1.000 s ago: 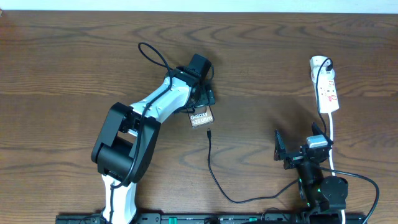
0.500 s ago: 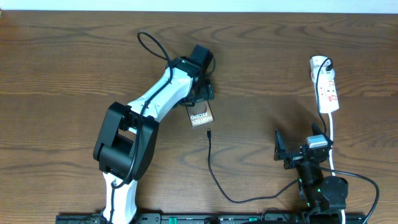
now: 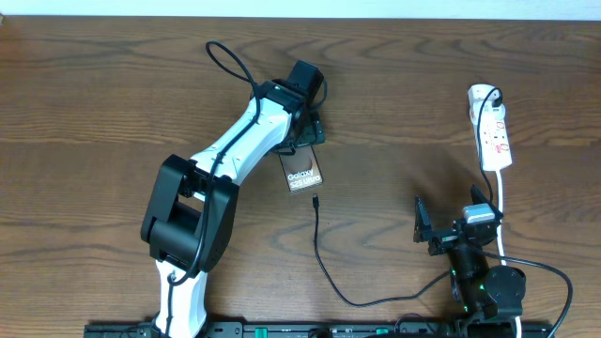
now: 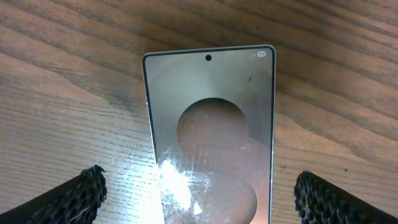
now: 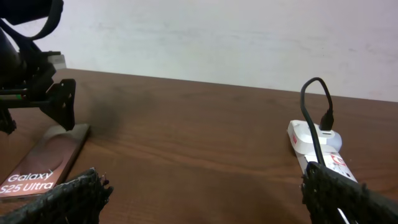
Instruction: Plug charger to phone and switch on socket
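On table [image 3: 113,94] centre, phone [image 3: 302,175] is laid flat, screen up, under left gripper [image 3: 302,141]. Jaws are spread as wide as they go and nothing is gripped. From the left wrist, the phone is seen running between the two fingers [image 4: 74,196], with clear wood on either side and neither pad touching it. Charger [image 3: 316,225] tip is placed just off the phone's near edge, not inserted, and its cable is trailed toward the table front. Socket [image 3: 493,136] is laid at far right with a black plug seated in it. Switch state cannot be told. Right gripper [image 3: 453,218] is held raised by the front edge, fully open and empty. The socket is seen ahead of it, off to the right.
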Motion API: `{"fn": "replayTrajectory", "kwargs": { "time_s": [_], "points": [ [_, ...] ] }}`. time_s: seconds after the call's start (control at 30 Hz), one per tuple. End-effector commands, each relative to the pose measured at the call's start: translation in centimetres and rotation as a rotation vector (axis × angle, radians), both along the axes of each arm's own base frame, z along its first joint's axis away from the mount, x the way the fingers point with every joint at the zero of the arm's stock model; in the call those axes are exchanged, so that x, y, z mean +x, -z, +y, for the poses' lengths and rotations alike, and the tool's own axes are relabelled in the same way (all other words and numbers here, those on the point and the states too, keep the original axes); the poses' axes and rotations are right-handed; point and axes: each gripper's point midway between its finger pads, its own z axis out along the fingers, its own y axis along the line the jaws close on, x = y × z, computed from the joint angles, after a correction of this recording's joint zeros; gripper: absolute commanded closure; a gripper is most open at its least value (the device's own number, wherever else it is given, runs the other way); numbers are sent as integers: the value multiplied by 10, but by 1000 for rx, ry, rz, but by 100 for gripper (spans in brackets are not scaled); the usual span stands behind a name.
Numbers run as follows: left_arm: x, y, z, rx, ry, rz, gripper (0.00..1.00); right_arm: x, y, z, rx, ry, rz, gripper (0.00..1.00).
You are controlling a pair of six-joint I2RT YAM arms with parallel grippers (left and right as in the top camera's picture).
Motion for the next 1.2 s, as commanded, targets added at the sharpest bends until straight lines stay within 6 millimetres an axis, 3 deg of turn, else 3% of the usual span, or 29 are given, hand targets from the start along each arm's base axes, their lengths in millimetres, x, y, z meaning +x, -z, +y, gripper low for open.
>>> {"fn": "replayTrajectory", "kwargs": {
  "time_s": [0.0,0.23,0.5,0.83,1.07,1.1,1.17],
  "points": [
    [2,3,-1,21,17,-7,2,0,1,0,-11,-2,-2,1],
    [-5,14,-16,36,54,2,2,0,1,0,-11,-2,-2,1],
    [-11,44,-12,99,57,49,2,0,1,0,-11,-2,-2,1],
    [-24,49,-12,79,3,110,2,0,1,0,-11,-2,-2,1],
    [-36,50,-32,-35,21,182,1,0,1,0,-11,-2,-2,1],
    [-39,49,-35,-56,25,194,8,0,1,0,-11,-2,-2,1],
    [-39,49,-37,-65,27,199,12,0,1,0,-11,-2,-2,1]
  ]
}}
